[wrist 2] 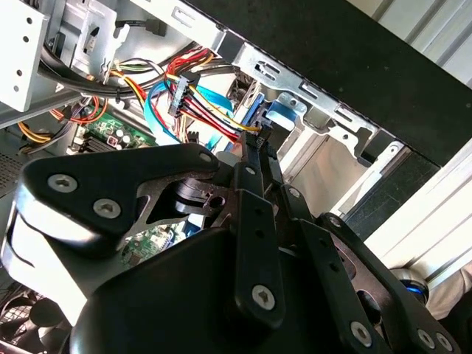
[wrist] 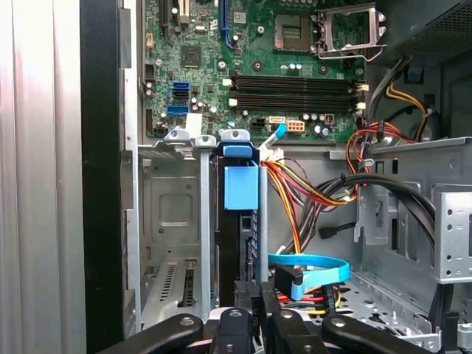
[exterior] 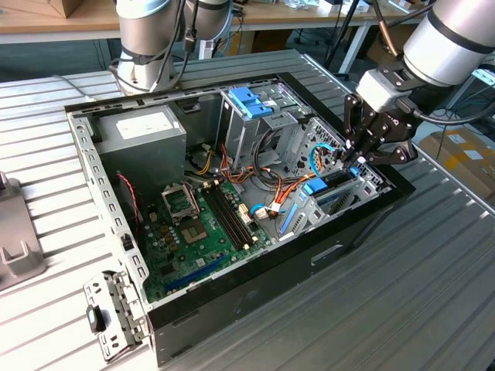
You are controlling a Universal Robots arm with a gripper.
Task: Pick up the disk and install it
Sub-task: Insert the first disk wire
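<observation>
The disk (wrist: pixel 237 236), a dark body with a light blue carrier tab, stands on edge in a slot of the grey drive bay (wrist: pixel 171 214) at the case's corner on the exterior view's right. In the exterior view the disk (exterior: pixel 323 185) lies just below my gripper (exterior: pixel 349 157). My gripper (wrist: pixel 256 291) is at the disk's end opposite the tab, its two fingers drawn together. I cannot tell whether the tips touch the disk. In the second wrist view, my gripper (wrist 2: pixel 258 141) points at the carrier's blue edge (wrist 2: pixel 280 110).
The open computer case (exterior: pixel 255 301) lies on a slatted metal table (exterior: pixel 402 309). A blue data cable (wrist: pixel 313 265) and coloured power wires (wrist: pixel 310 195) hang beside the bay. A darker blue latch on a grey cage (exterior: pixel 251 100) stands further back. The motherboard (exterior: pixel 201 224) covers part of the case floor.
</observation>
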